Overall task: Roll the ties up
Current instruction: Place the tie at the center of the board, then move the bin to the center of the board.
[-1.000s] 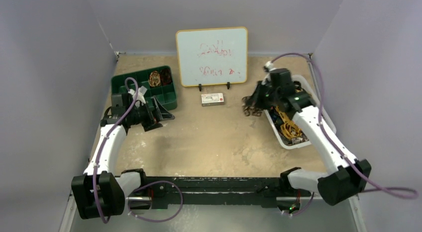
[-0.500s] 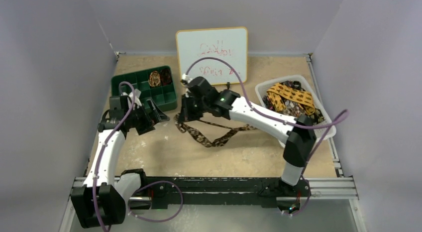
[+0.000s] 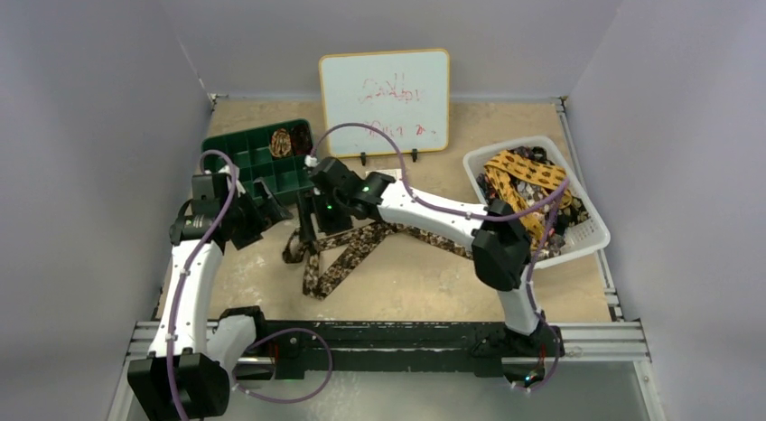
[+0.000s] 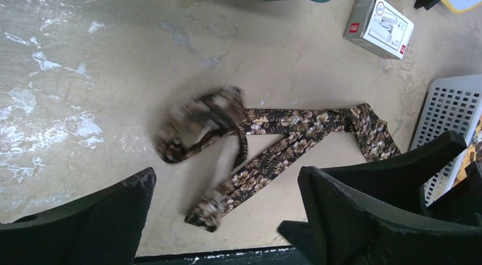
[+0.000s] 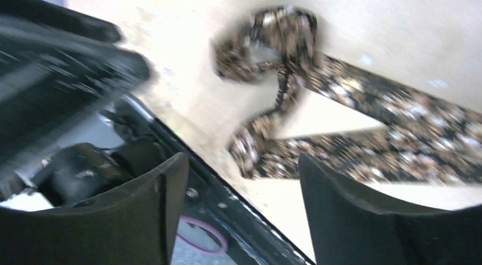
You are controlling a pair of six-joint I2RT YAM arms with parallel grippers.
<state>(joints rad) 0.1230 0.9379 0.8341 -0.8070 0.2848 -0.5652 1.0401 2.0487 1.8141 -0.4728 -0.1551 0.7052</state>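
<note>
At the desk's back left corner the green tray [image 3: 217, 154] holds two rolled ties [image 3: 282, 142] in one rear compartment, so part of the job looks done. Just in front of it the left hand [image 4: 225, 182] hovers with its fingers spread wide and nothing between them, looking down on the fresh arrival. That arrival is what has changed: the brown patterned tie [image 4: 284, 134], which a second ago hung from the right hand just left of the basket and half a second ago trailed across mid-desk, now lies on the desk left of centre, toward the front edge. It is doubled on itself, two strands running side by side from a bend, with one end bunched and blurred as if not yet settled. The right hand [image 5: 243, 162], reaching across from the right side, has let go; its fingers stand apart above the bunched end and the fabric lies below them, not between them. At the right edge the white basket [image 3: 587, 236] holds a heap of other ties [image 3: 528, 177], mustard and dark. By my reading the fetch step is finished and a new roll can begin, though the tie probably needs straightening first.
</note>
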